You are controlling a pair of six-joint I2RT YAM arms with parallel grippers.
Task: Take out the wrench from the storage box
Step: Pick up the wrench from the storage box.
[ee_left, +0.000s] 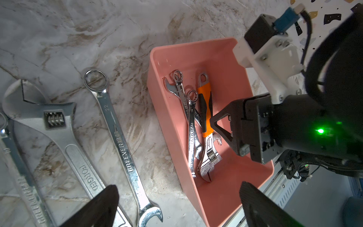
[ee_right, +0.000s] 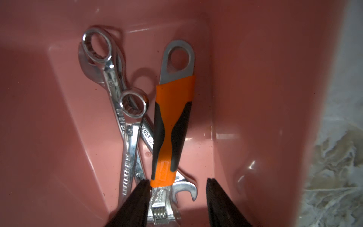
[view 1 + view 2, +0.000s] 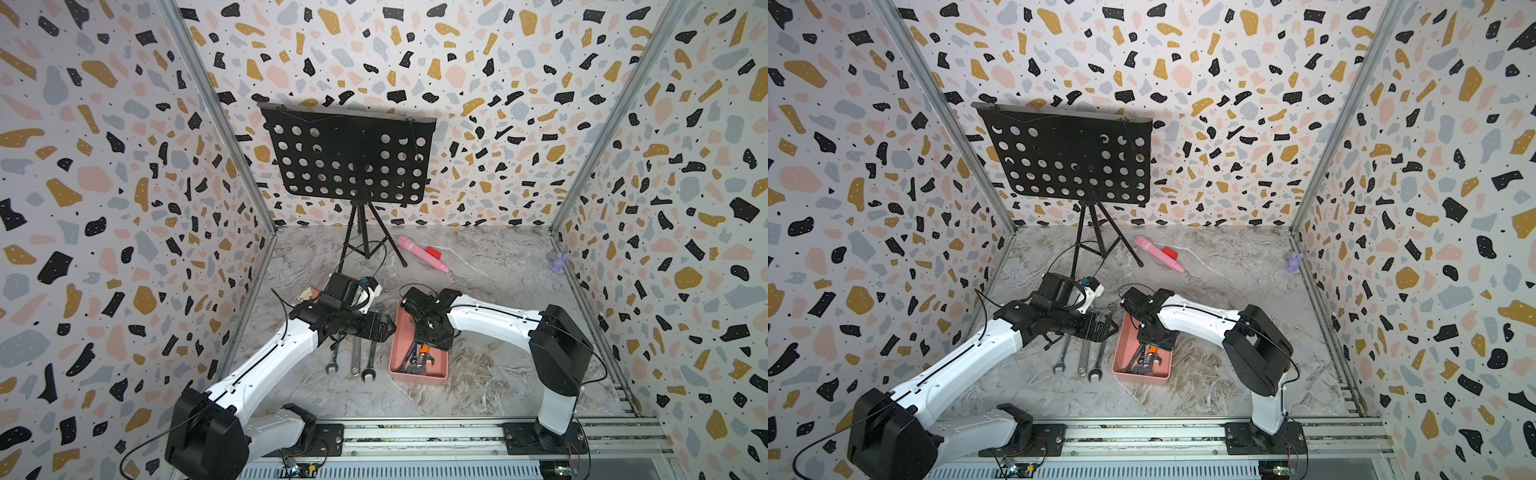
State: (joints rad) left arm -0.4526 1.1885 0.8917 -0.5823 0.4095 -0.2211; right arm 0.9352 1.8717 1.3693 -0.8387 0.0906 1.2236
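Wrench (image 2: 172, 118) between right end effector (image 2: 176, 179) jaws

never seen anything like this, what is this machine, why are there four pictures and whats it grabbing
These are two white-and-black robot arms fixed to a rail at the front of a marble-patterned table. The two wide pictures come from a camera pair overhead; the two close-ups come from cameras on the wrists. Each arm ends in a two-fingered pincer. The right pincer is down inside the pink storage box, open, its fingers either side of an orange-handled adjustable wrench, not yet clamped on it; small silver wrenches lie beside it. The left pincer is open and empty, above the table by three bigger wrenches lying beside the box. A black music stand is at the back.
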